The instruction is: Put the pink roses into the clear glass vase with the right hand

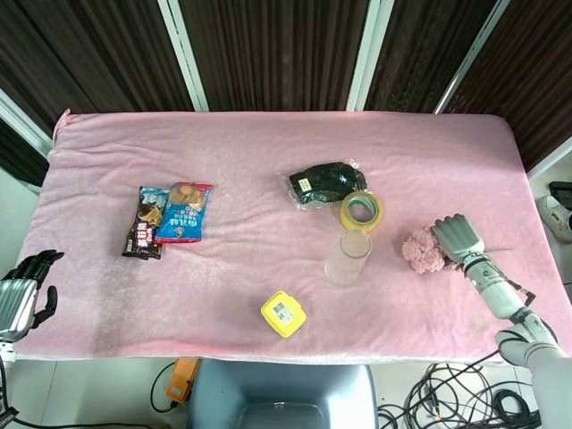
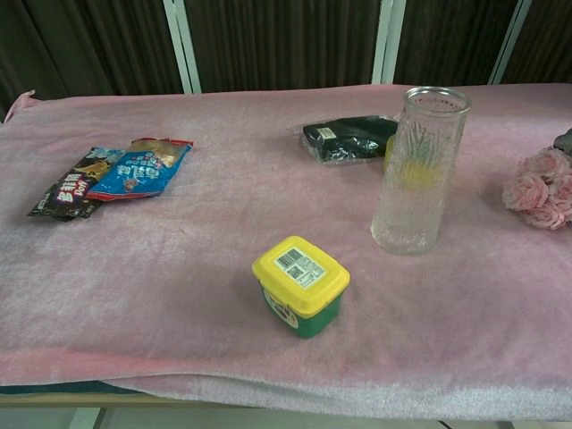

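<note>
The pink roses (image 1: 422, 251) are found toward the right edge of the bench (image 1: 250, 161), lying on the pink cloth, with the right hand (image 1: 456, 236) set directly against their right side. The blooms are turned toward the clear glass vase (image 1: 347, 256), so the bunch lies to the left of the hand, between it and the vase. Its long axis appears to run roughly left to right across the bench, with the stems hidden beneath the hand; this cannot be confirmed. The back of the hand is seen from above, with its fingers curled down and out of sight. Whether a grasp on the stems has been made cannot be told from either view, and in the chest view only a dark sliver of the hand is caught at the frame's edge beside the roses.

The vase stands upright and empty near the middle of the bench, just in front of a yellow tape roll (image 1: 361, 211), apart from the roses. The coming lift is judged to call for the bunch to be carried leftward and tipped stems-down over the vase mouth.

The left hand (image 1: 22, 290) is kept off the front left corner of the bench, well away, its fingers loosely apart and nothing held. The right hand is by far the nearer.
</note>
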Available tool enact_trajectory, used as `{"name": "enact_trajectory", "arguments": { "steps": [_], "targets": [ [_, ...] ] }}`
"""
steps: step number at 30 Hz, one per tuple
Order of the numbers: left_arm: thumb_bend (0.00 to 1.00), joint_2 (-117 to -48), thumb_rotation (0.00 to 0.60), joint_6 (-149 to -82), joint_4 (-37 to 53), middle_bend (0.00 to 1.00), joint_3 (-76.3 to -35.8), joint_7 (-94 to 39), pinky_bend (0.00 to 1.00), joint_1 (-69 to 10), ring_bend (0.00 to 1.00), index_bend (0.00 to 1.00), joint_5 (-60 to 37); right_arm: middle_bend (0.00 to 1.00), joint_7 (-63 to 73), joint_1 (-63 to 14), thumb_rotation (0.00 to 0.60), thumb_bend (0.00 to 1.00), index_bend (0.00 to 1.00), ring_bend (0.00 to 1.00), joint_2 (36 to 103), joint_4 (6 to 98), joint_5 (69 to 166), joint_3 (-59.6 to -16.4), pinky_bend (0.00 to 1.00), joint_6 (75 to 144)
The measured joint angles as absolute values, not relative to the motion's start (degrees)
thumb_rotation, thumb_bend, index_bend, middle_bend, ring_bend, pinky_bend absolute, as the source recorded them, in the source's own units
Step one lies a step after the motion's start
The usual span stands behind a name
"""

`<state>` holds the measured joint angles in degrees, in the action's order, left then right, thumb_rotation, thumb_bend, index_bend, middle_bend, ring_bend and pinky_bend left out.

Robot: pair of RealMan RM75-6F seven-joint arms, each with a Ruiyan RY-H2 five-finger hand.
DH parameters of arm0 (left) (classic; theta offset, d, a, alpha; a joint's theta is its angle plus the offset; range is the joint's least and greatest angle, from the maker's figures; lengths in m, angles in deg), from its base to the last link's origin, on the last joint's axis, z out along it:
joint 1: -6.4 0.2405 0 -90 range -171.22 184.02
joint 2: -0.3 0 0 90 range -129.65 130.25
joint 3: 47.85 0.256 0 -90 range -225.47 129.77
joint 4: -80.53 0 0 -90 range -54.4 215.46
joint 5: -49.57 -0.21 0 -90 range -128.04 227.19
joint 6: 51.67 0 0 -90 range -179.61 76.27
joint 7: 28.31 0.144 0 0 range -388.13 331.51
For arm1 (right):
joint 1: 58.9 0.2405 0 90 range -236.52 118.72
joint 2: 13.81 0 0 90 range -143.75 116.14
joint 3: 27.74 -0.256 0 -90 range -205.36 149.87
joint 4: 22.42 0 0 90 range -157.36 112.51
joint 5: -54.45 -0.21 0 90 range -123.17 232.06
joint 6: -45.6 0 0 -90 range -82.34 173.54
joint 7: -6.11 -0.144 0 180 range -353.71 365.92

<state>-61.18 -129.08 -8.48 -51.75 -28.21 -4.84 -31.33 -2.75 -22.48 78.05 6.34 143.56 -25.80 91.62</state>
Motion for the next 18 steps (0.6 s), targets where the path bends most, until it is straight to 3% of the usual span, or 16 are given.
{"name": "enact_trajectory", "arguments": {
  "steps": [11,18],
  "targets": [
    [0.64,-60.99,0.6,-129.53,-8.66,0.15,-51.6,-28.63,0.37,-4.67,0.16,0.19,-32.03,0.63,-3.54,-26.23,0.6,0.2,0.82,0.57,77.04,7.66,139.61,-30.63,0.65,102.85],
    [0.64,-60.95,0.6,-129.42,-8.78,0.15,-51.55,-28.55,0.37,-4.7,0.16,0.19,-32.13,0.63,-9.96,-28.32,0.6,0.2,0.82,0.57,73.0,19.64,137.91,-37.13,0.65,120.87]
  ]
}}
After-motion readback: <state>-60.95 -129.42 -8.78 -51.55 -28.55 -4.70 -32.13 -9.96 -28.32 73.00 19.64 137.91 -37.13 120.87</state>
